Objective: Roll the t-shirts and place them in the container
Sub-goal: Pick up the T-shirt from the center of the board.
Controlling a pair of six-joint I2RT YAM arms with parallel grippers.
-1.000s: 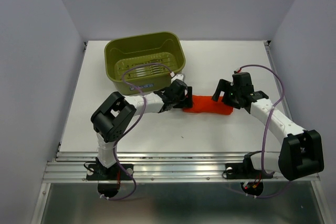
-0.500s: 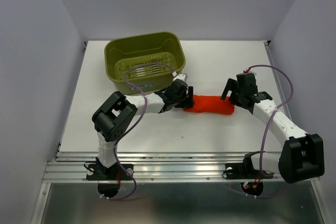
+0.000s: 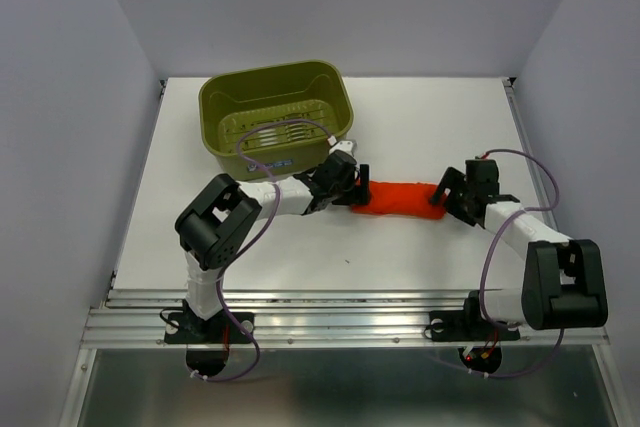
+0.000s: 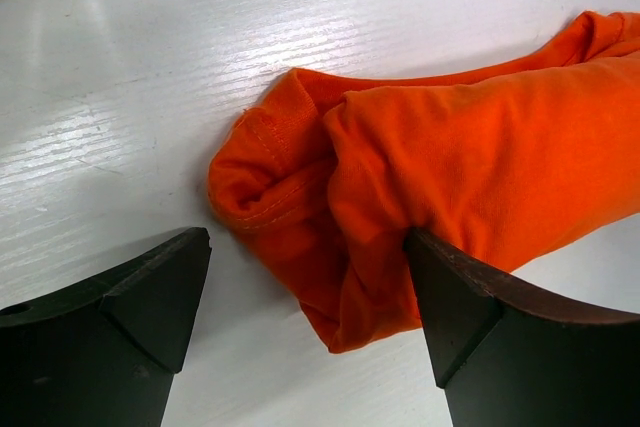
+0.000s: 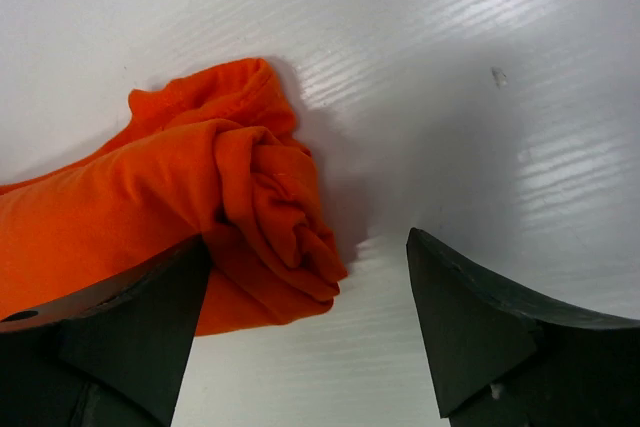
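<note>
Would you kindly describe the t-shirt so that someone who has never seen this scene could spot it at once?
On the white table, look nearer the arms than the olive-green basket, between the left gripper and the right gripper. There lies the t-shirt, rolled into a long bundle: the only bright orange-red, soft cloth thing there.

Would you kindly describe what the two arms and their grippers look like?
The left arm and right arm have white tubular links and bulky black joint housings. A thin purple cable loops along each. The left gripper and right gripper are black, with broad wedge-shaped fingers.
</note>
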